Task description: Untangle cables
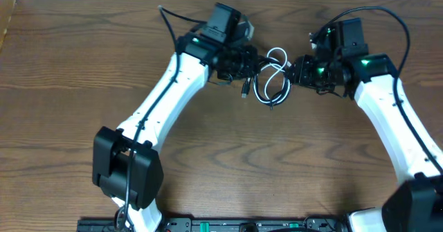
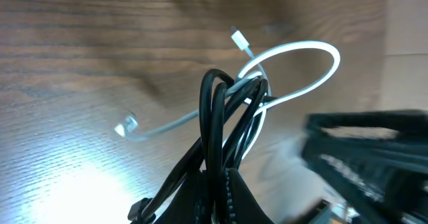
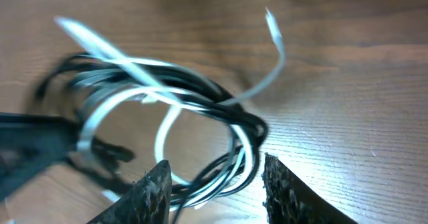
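Found the cables (image 1: 271,78) bunched toward 12 o'clock of the wooden table (image 1: 69,121), between the two pincers. Placed them at 3 o'clock of the left gripper (image 1: 253,67) and at 9 o'clock of the right gripper (image 1: 292,73), close against both tips in the overhead view.

Saw, through the left wrist camera, the black cord (image 2: 212,117) rising in tight upright loops from 6 o'clock, its strands running down into the left pincer at the bottom edge. Read that pincer as pressed together on the cables. Traced the white cord (image 2: 321,50) threading through the black loops and arching toward 2 o'clock in a smooth round bow, with one small plug (image 2: 239,39) sticking up at 12 o'clock and a second plug (image 2: 126,126) out at 9 o'clock.

Saw, through the right wrist camera, the right pincer partly open, its woven carbon-pattern fingers (image 3: 155,194) at 7 and 5 o'clock, black and white strands crossing the gap nearer the 5 o'clock finger. Could not judge contact between strands and fingers.

Noted thin, glossy, round cords, the black one doubled several times, against matte brown wood grain. Noted a loose black plug end (image 1: 244,90) hanging at 6 o'clock of the left gripper.
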Robot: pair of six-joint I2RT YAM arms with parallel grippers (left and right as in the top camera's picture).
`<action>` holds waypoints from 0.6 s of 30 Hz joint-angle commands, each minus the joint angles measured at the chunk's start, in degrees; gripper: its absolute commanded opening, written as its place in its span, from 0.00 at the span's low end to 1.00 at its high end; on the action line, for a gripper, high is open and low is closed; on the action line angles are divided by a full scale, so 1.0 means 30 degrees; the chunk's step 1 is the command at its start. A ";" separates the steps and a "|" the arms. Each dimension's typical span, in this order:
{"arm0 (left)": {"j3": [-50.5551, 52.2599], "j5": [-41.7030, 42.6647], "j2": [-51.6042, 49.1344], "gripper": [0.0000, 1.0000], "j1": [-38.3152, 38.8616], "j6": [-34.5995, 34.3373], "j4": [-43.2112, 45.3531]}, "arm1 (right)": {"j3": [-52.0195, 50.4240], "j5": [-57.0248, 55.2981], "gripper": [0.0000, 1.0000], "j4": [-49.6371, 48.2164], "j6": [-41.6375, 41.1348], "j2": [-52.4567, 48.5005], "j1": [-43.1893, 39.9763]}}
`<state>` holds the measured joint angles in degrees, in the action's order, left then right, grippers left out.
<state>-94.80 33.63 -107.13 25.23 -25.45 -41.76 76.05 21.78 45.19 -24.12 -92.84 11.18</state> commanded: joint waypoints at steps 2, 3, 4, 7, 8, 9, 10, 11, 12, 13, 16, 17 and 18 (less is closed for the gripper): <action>-0.0350 0.3774 -0.0080 0.08 -0.0816 0.0015 0.0466 | 0.0073 0.0364 0.41 -0.0066 0.0576 -0.1311 0.0182; -0.0350 0.4342 -0.0080 0.07 -0.0933 -0.0036 0.0605 | 0.0073 0.0364 0.41 -0.0153 0.0576 -0.1698 0.0189; -0.0350 0.4889 -0.0080 0.07 -0.1013 -0.0036 0.0758 | 0.0073 0.0372 0.41 -0.0248 0.0568 -0.2069 0.0182; -0.0350 0.6171 -0.0080 0.07 -0.1071 -0.0036 0.1071 | 0.0073 0.0350 0.41 -0.0758 0.0663 -0.3096 0.0153; -0.0350 0.6535 -0.0080 0.07 -0.1071 -0.0036 0.1158 | 0.0073 0.0357 0.41 -0.0896 0.0648 -0.3315 0.0117; -0.0350 0.7023 -0.0080 0.07 -0.1071 -0.0036 0.1268 | 0.0073 0.0372 0.40 -0.1086 0.0641 -0.3570 0.0058; -0.0350 0.7541 -0.0080 0.07 -0.1071 -0.0044 0.1428 | 0.0073 0.0386 0.41 -0.1268 0.0641 -0.3796 0.0015; -0.0350 0.8109 -0.0080 0.07 -0.1093 -0.0051 0.1617 | 0.0073 0.0364 0.41 -0.1443 0.0648 -0.4007 -0.0029; -0.0350 0.8655 -0.0080 0.07 -0.1122 -0.0102 0.1821 | 0.0073 0.0270 0.41 -0.1545 0.0648 -0.4146 -0.0073; -0.0350 0.9289 -0.0080 0.07 -0.1180 -0.0102 0.2076 | 0.0073 0.0124 0.41 -0.1581 0.0648 -0.4284 -0.0138; -0.0350 1.1234 -0.0080 0.07 -0.1574 -0.0277 0.2943 | 0.0073 -0.0612 0.41 -0.1355 0.0641 -0.4473 -0.0532; -0.0350 1.1613 -0.0080 0.07 -0.1734 -0.0554 0.3162 | 0.0073 -0.0911 0.41 -0.1180 0.0648 -0.4473 -0.0663; -0.0350 1.1868 -0.0080 0.08 -0.1923 -0.0823 0.3322 | 0.0073 -0.1224 0.41 -0.0969 0.0648 -0.4473 -0.0816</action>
<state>-94.80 59.40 -107.55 21.56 -26.02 -33.23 76.05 23.40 41.08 -22.96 -105.25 10.70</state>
